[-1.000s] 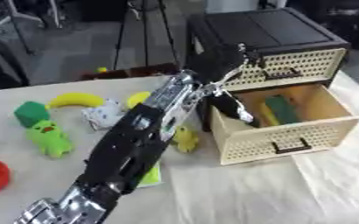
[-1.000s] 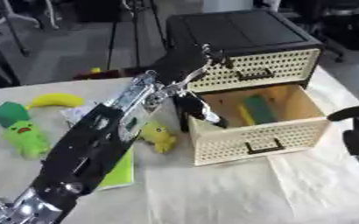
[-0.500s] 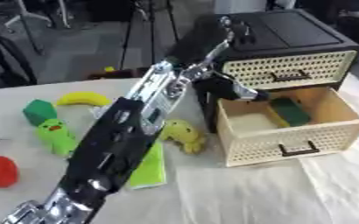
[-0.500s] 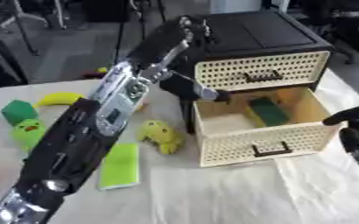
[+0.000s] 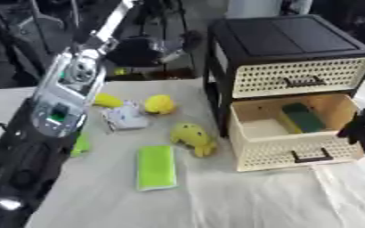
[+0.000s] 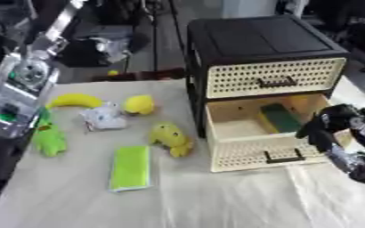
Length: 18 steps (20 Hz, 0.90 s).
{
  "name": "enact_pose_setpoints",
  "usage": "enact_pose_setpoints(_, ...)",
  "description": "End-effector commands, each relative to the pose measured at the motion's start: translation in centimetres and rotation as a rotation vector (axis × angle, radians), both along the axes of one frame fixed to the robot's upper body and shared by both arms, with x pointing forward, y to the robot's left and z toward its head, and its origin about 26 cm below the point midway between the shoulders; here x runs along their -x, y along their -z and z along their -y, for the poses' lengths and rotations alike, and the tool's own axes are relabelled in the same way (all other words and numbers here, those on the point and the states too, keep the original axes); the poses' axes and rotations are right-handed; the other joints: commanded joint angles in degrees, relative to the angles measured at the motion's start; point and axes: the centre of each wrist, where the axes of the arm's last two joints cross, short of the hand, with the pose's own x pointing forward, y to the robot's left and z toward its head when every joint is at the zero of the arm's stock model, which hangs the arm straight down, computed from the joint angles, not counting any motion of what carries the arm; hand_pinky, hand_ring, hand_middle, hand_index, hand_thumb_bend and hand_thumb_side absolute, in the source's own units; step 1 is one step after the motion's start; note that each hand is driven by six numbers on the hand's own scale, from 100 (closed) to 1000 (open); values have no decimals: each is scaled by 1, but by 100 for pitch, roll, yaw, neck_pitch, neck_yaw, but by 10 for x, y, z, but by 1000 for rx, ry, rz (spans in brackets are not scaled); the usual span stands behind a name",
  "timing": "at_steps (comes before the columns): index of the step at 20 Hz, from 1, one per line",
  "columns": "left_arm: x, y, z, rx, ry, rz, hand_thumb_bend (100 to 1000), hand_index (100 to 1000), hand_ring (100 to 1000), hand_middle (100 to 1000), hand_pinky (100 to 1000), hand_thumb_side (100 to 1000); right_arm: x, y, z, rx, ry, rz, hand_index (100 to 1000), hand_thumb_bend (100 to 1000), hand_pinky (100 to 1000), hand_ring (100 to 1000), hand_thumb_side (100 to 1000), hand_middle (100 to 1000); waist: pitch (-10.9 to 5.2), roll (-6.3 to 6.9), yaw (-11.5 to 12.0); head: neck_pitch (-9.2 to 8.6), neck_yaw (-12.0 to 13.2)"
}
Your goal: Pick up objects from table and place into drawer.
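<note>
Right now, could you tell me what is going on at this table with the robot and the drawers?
The robot is putting things from the table into the small drawer cabinet. Its lower drawer stands open with a green block already inside. The left arm is raised high at the left, its hand above the table's far edge. The right hand hangs by the drawer's right side, holding nothing. A yellow toy, a green flat pack, a banana and other items wait on the cloth.

Lab or workshop space: a cloth-covered counter (image 6: pixel 216 200) is sitting on a bare grey floor (image 6: pixel 166 44), with dark equipment and stand legs (image 5: pixel 151 44) crowding in behind it.
</note>
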Motion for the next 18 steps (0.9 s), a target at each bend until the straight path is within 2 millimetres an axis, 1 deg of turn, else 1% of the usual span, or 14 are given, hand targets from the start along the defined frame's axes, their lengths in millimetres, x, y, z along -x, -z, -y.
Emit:
enact_pose_setpoints(1,15,-16,-26,7,-71,37,651,710,564,560,583,710,-6,-4,7,89,14,-19,694,100,231,391,921,564,-95,-17,60,66,-72)
enact_pose_setpoints(4,22,-10,-42,18,-120,21,652,711,564,561,583,715,-13,5,12,129,40,-67,701,100,220,374,936,595,-123,-14,177,101,-120)
enact_pose_setpoints(8,28,-4,-53,35,-161,4,648,712,564,561,583,725,-18,17,19,172,79,-112,706,100,223,376,962,611,-150,-8,264,137,-147)
enact_pose_setpoints(14,30,4,-62,52,-196,-15,643,712,563,560,580,733,-22,35,30,245,136,-172,711,100,230,380,998,616,-165,-12,291,171,-170)
enact_pose_setpoints(18,31,6,-64,56,-206,-19,639,712,563,560,580,737,-25,42,39,290,183,-185,714,100,239,388,1000,624,-166,-8,303,202,-184)
